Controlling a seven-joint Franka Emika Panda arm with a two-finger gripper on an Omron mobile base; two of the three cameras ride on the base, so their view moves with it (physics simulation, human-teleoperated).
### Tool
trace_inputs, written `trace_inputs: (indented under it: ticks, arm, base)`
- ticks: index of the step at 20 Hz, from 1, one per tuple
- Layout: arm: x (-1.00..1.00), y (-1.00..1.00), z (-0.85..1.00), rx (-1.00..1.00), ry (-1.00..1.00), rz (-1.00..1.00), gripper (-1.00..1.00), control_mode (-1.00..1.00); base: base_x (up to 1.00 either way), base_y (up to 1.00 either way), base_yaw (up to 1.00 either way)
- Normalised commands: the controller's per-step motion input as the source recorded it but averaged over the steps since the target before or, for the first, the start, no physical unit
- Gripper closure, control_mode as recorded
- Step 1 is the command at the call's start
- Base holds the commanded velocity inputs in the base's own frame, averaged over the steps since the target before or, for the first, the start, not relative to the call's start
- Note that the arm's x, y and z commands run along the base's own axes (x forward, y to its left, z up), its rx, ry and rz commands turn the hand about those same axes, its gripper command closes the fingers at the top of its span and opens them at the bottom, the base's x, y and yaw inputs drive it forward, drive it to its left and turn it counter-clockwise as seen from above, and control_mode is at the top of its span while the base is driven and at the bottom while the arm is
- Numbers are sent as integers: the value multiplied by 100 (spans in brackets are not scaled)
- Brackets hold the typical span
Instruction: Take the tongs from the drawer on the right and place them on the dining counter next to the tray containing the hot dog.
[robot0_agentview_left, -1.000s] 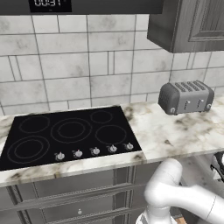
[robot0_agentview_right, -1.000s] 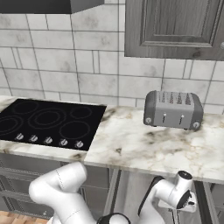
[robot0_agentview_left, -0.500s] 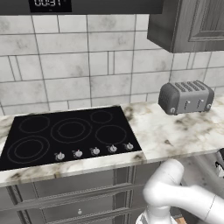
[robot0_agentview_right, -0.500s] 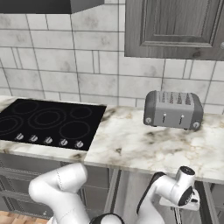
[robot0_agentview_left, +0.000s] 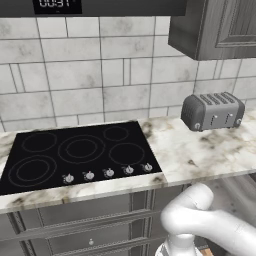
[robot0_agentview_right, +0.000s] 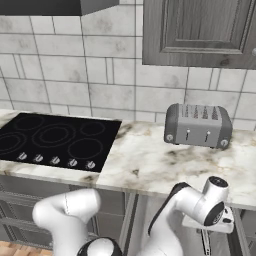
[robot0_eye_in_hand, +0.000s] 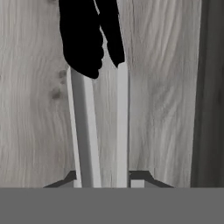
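In the hand view the tongs (robot0_eye_in_hand: 87, 131) run up the middle, two pale metal arms ending in black tips (robot0_eye_in_hand: 83, 39). My gripper (robot0_eye_in_hand: 104, 178) is shut on them, a dark fingertip (robot0_eye_in_hand: 65, 179) pressed against the outside of each arm. Behind them lies the drawer's pale grey floor (robot0_eye_in_hand: 35, 109), with its dark wall (robot0_eye_in_hand: 210, 87) on the right. In the right base view my hand (robot0_agentview_right: 216, 200) points down over the open drawer, under the worktop's front edge. The dining counter, the tray and the hot dog are out of view.
A marble worktop (robot0_agentview_right: 150, 165) carries a black cooktop (robot0_agentview_left: 80, 152) on the left and a silver toaster (robot0_agentview_right: 198, 125) on the right. Dark grey wall cabinets (robot0_agentview_right: 200, 30) hang above. Lower cabinet fronts (robot0_agentview_left: 75, 225) stand beside the arm.
My hand has risen a little under the worktop edge in the right base view, carrying the tongs. The base and the scene have not shifted.
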Motion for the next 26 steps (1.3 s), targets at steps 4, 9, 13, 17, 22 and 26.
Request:
trace_inputs:
  ticks: [4, 9, 13, 17, 22, 26]
  arm:
    - [1, 38, 100, 0, -13, 0, 100, -100]
    - [2, 73, 100, 0, -8, 0, 100, -100]
    - [21, 92, 100, -2, -4, 0, 100, -100]
    - [32, 91, 100, -2, 0, 0, 100, -100]
    - [25, 100, 84, -4, 0, -4, 100, -100]
    - [21, 100, 63, 0, -2, -11, 100, -100]
  base:
    - [0, 0, 0]
    - [0, 0, 0]
    - [0, 0, 0]
    - [0, 0, 0]
    - [0, 0, 0]
    - [0, 0, 0]
